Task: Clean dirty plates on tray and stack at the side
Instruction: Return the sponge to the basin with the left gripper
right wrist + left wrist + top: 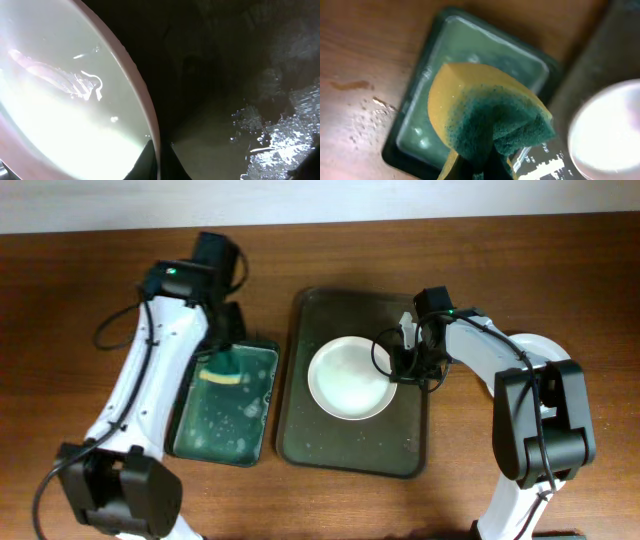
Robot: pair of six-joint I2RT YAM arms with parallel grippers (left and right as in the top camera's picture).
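Observation:
One round white plate lies on the large dark tray, with its right rim pinched by my right gripper. In the right wrist view the rim runs up between the two dark fingertips of that gripper, and the wet plate fills the left side. My left gripper is shut on a yellow sponge with a green scrub face, holding it above the small green tray. The sponge shows as a yellow strip in the overhead view.
The small green tray holds soapy water and sits just left of the large tray. Water droplets lie on the wooden table beside it. The large tray's floor is wet and foamy near the plate.

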